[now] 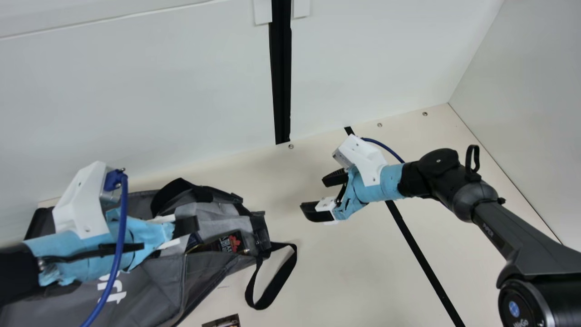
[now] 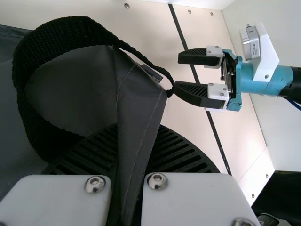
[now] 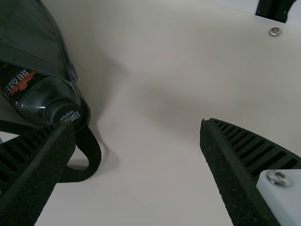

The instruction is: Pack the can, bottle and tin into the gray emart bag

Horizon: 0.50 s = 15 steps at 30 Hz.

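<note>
My left gripper [image 1: 185,227] is over the gray bag [image 1: 152,286], which lies on its side at the left. In the left wrist view, my left gripper [image 2: 134,146] is shut on a fold of the bag [image 2: 136,106]. A dark bottle [image 1: 233,243] with a red mark lies inside the bag's mouth; in the right wrist view the bottle [image 3: 44,99] points its black cap outward. My right gripper [image 1: 317,195] stands open to the right of the bag; the right wrist view shows bare table between the fingers of my right gripper [image 3: 136,126].
The bag's black strap [image 1: 277,284] loops onto the table [image 1: 336,263] from its mouth. A small dark printed item [image 1: 222,321] is cut off at the main view's bottom edge; I cannot tell what it is. White walls [image 1: 159,91] stand behind and at the right.
</note>
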{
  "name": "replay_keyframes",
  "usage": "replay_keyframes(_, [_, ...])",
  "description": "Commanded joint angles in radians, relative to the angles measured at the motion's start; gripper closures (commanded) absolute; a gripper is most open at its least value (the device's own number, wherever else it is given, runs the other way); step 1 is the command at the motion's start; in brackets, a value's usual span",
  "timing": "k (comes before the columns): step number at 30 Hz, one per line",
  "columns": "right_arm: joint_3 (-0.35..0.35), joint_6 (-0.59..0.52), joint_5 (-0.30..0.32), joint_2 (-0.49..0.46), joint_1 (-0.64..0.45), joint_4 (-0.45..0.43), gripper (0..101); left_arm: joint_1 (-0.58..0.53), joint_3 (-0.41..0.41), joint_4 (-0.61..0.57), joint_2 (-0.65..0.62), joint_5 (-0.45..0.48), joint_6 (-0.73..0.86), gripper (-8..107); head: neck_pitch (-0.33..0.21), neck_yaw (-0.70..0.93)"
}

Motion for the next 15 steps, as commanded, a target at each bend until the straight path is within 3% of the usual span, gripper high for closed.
replay_keyframes(1, [-0.002,0.0,0.004,0.005,0.009,0.003,11,0.0,0.0,0.0,0.0,0.0,0.0,89,-0.023,-0.001])
replay_keyframes(15, [-0.008,-0.012,0.015,0.041,0.085,0.032,11,0.0,0.0,0.0,0.0,0.0,0.0,89,-0.023,-0.001])
